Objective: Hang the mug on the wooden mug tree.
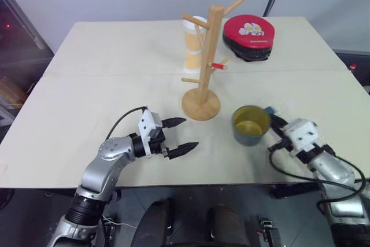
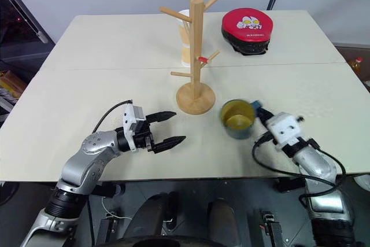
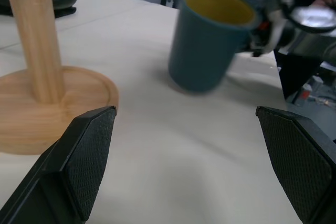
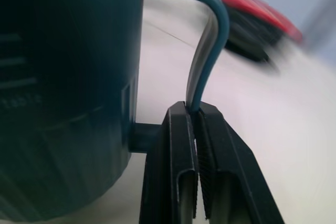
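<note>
Mug: the mug (image 1: 250,124) is teal-blue outside and yellow inside. It is on the near right part of the table (image 1: 87,108), just to the right of the wooden mug tree (image 1: 203,65). In the left wrist view it leans a little, so I think it is being lifted or is about to be.

Mug handle: the blue loop handle (image 4: 210,40) points to the right, toward the arm that grabs it. That way the loop is easy to pinch.

Right gripper: the right gripper (image 4: 195,116) has its two black fingers pressed tight on the thin handle. Holding by the handle keeps the loop free to slip over a peg, I think.

Left gripper: the left gripper (image 1: 180,134) is spread wide and holds nothing. It hangs over the near left part of the table, pointing toward the mug, out of the way.

Mug tree: it stands upright on its round base in the middle of the table. Its pegs slant up so a mug will not slide off. One peg has a small red tag (image 1: 217,66).

Other things: a tall white-and-orange cup (image 1: 193,44) stands just behind the tree. A red and black round thing (image 1: 250,36) lies far right.

Next: the mug is not on a peg yet.
</note>
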`<act>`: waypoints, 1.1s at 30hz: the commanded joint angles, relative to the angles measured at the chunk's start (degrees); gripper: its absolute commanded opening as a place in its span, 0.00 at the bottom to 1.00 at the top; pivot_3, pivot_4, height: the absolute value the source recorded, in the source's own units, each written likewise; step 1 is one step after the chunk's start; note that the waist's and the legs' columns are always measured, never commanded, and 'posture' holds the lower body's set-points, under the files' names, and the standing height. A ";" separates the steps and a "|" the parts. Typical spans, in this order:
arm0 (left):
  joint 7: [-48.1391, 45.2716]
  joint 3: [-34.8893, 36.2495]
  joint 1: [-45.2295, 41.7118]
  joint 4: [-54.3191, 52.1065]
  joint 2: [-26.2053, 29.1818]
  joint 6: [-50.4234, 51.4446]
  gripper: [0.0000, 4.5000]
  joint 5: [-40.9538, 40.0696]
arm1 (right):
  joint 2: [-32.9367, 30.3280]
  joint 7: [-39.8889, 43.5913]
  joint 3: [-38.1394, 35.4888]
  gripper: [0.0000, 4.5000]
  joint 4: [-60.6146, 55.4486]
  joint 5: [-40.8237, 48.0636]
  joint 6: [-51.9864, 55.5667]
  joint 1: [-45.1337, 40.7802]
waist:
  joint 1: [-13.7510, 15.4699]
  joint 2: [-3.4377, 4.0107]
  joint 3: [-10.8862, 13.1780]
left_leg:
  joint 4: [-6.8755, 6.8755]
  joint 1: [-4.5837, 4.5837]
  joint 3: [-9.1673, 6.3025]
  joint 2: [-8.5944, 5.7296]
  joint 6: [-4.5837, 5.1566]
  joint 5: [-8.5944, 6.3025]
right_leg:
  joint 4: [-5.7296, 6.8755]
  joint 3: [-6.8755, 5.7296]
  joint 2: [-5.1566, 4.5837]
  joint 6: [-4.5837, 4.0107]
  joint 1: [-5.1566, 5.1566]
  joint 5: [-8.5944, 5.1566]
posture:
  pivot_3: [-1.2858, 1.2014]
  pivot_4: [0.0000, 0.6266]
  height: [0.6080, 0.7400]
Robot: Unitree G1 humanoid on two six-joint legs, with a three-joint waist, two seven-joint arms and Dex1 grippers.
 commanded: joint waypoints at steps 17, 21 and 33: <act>1.45 8.10 -5.02 -3.25 0.77 0.91 1.00 -6.12 | -6.23 5.70 9.70 0.01 -17.14 -3.98 31.05 -33.21 | 0.29 -0.18 0.10 | 0.02 -0.22 -0.06 0.00 -0.01 0.00 | -0.08 -0.06 -0.08 0.00 -0.15 0.01 | 0.52 0.24 1.00; 1.78 8.96 -6.38 -5.07 1.31 2.38 1.00 -7.88 | -6.37 5.89 10.56 0.01 -15.77 -4.42 31.56 -34.12 | 0.27 -0.19 0.11 | 0.02 -0.22 -0.05 -0.01 -0.01 0.00 | -0.08 -0.06 -0.05 0.02 -0.15 0.02 | 0.52 0.24 1.00; 3.89 10.79 -11.27 -10.60 3.44 7.43 1.00 -13.00 | -5.46 6.09 14.20 0.01 -11.19 -6.84 33.29 -37.05 | 0.13 -0.20 0.12 | 0.03 -0.21 -0.03 -0.01 -0.01 0.01 | -0.03 -0.07 0.04 0.03 -0.15 0.03 | 0.52 0.24 1.00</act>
